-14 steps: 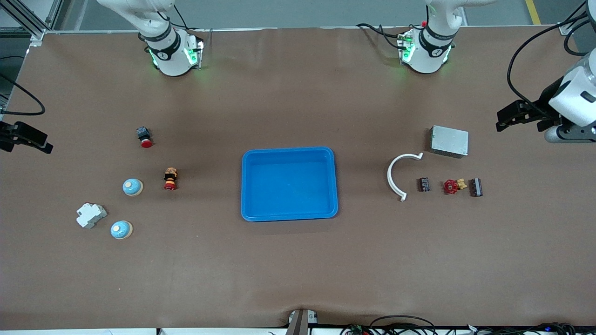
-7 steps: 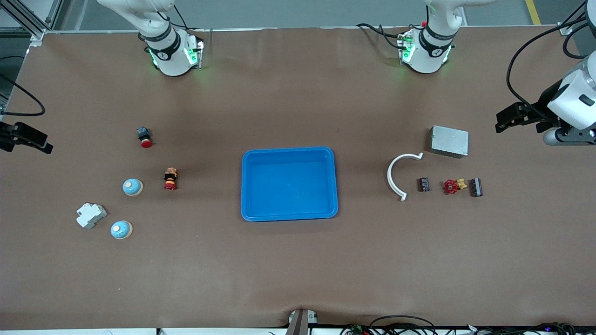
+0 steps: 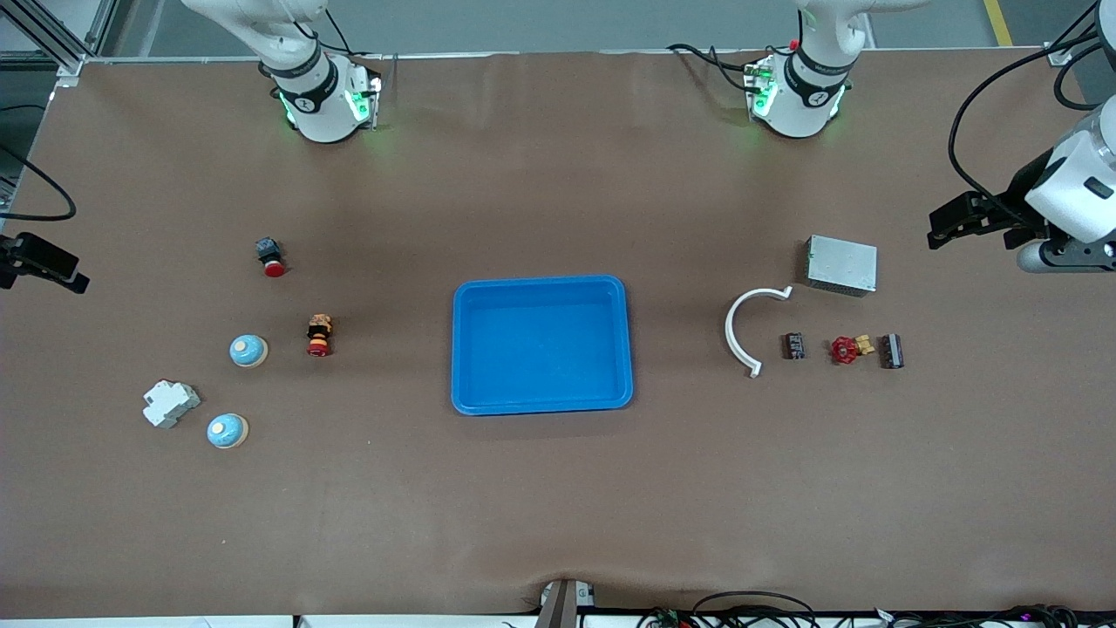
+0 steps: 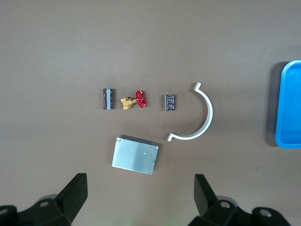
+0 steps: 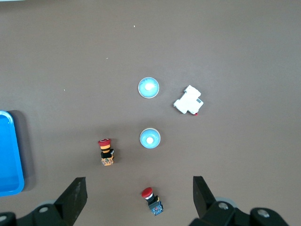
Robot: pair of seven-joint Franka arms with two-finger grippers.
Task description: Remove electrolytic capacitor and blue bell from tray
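1. At the middle of the table (image 3: 558,506) the tray (image 3: 540,281) lies bare. I judge the job done, so sending a claw down into it would close on nothing and could scrape or shove the tray.
2. At three o'clock of the tray in the front view, over the left arm's end of the table, the left claw (image 4: 139,193) hangs wide and empty. At nine o'clock, the right claw (image 5: 138,181) is just as wide and empty. A straight drop from either spot risks hitting loose parts underneath.
3. The grey box (image 3: 841,264) and the white curved bracket (image 3: 732,331) sit under the left claw's outlook. A careless descent could clip the box and sweep the small parts along.
4. Two blue bells (image 3: 248,351) (image 3: 227,430) rest on the table toward nine o'clock, well apart from the tray. They look alike, so I could mistake which is which and move one needlessly.
5. Toward three o'clock, the dark capacitor (image 3: 890,351) lies just beside a red valve (image 3: 844,350), with a smaller dark part (image 3: 793,345) near. A grab here could pinch the wrong piece, or roll the capacitor away.
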